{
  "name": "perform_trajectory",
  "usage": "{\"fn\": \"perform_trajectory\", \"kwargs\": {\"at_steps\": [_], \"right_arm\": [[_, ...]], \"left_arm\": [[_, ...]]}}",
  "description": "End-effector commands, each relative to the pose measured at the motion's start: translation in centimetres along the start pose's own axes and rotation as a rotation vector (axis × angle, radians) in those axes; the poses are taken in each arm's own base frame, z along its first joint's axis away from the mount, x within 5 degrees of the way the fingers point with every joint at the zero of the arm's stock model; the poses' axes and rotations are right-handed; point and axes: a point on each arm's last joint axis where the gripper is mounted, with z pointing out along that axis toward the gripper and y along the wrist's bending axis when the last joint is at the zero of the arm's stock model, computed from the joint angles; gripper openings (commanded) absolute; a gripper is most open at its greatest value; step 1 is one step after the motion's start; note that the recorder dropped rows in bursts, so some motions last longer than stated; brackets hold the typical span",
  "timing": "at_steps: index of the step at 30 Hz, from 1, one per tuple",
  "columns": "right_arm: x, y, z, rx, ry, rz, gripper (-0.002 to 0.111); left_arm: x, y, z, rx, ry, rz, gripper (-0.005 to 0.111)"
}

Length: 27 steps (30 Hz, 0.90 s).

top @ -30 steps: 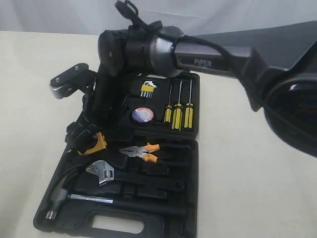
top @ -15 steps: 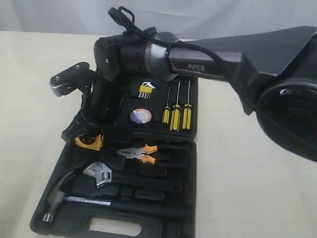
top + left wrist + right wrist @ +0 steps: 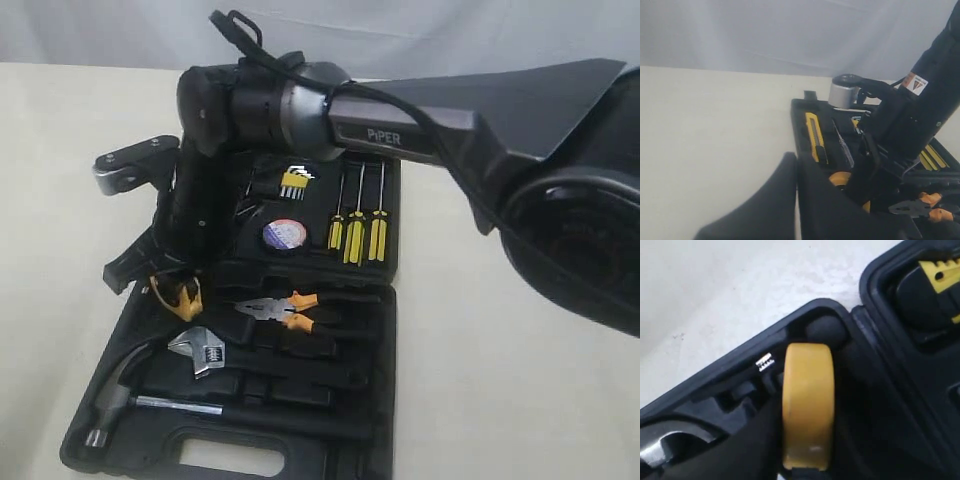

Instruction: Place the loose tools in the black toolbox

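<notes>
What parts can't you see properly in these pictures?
- Tape measure: exterior view, right pincer covers most of it; grip unclear.
- Knife: exterior view, the right arm hides it.
- Toolbox: exterior view, near edge cut off by the picture's bottom.
- Tape roll label: too small to read, exterior view.

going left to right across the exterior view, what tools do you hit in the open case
hammer head → yellow tape measure → pliers → screwdrivers. Left out because they overlap others in the order: adjustable wrench, tape roll.
</notes>
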Motion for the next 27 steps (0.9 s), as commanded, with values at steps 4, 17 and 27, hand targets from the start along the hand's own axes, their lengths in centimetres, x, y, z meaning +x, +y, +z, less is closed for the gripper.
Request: {"fn": "perform_trajectory", "kwargs": {"at_steps": [4,17,27], "right_arm": [[-1.1,1.6,-2.1,-0.107,0.018,-0.016,-0.001],[-0.7,1.1,-1.8,-0.120,0.061,-0.056,-0.001],[-0.8,-0.5,0.5,-0.091,0.050,-0.029,0.005]], "left_arm": [[-0.1,-0.1,0.0,0.006,0.003,-0.007,0.000],[-0.1,-0.1,0.0,0.006,0.003,-0.007,0.000],[-0.1,-0.1,0.0,0.006,0.003,-0.007,0.000]]}}
